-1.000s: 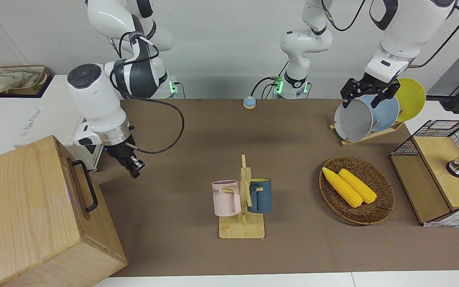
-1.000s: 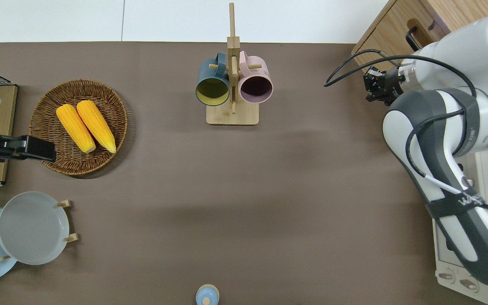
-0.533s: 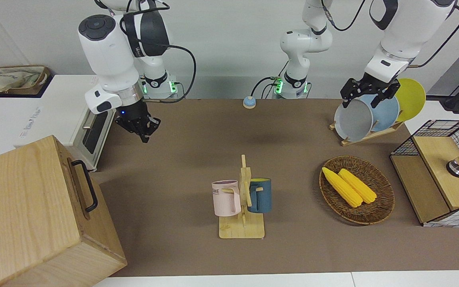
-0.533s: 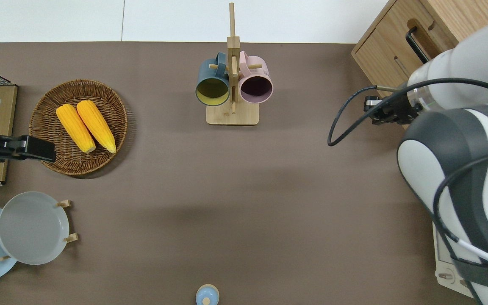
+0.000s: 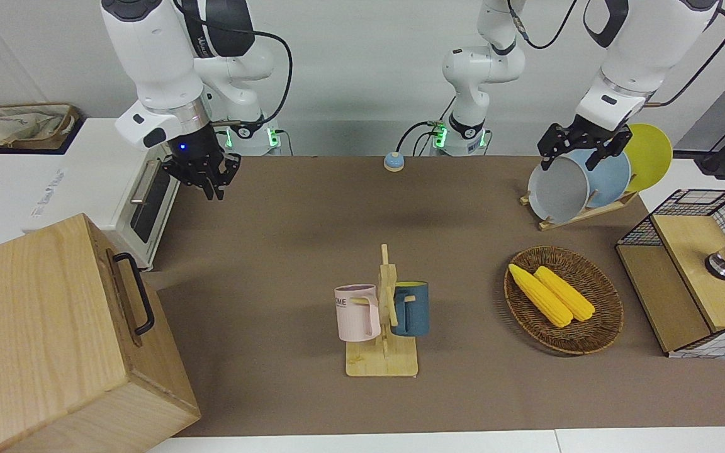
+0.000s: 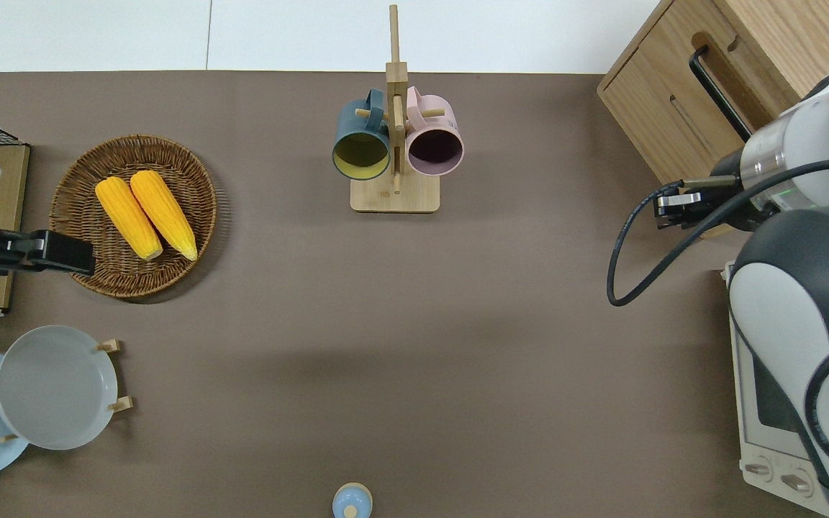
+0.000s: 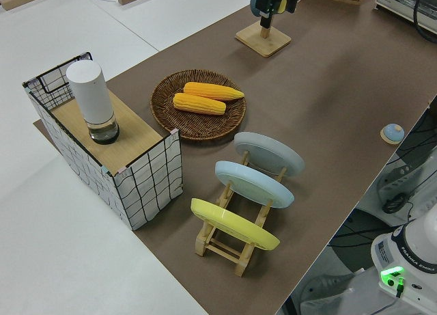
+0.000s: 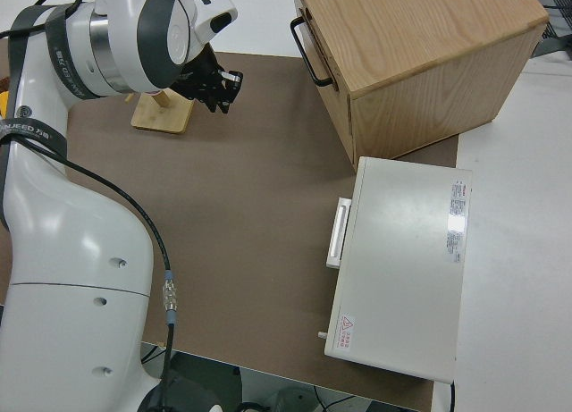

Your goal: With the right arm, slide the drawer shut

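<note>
The drawer [image 5: 124,302] sits flush in the light-wood cabinet [image 5: 35,327] at the right arm's end of the table, with its black bar handle [image 6: 718,92] free. The handle also shows in the right side view [image 8: 313,50]. My right gripper [image 5: 213,184] is shut and empty, up in the air. In the overhead view it [image 6: 663,208] hangs over the brown mat by the cabinet's corner nearest the robots, apart from the handle. The right side view shows it too [image 8: 223,90]. The left arm is parked, with its gripper [image 5: 579,151] in view.
A white toaster oven [image 5: 148,207] stands beside the cabinet, nearer to the robots. A mug rack [image 5: 382,321] holds two mugs mid-table. Toward the left arm's end are a corn basket [image 5: 564,299], a plate rack [image 5: 583,182] and a mesh box [image 5: 696,270].
My right gripper has pulled away from the drawer front, rising and moving toward the robots. The drawer stays flush in the cabinet. The left arm has not moved.
</note>
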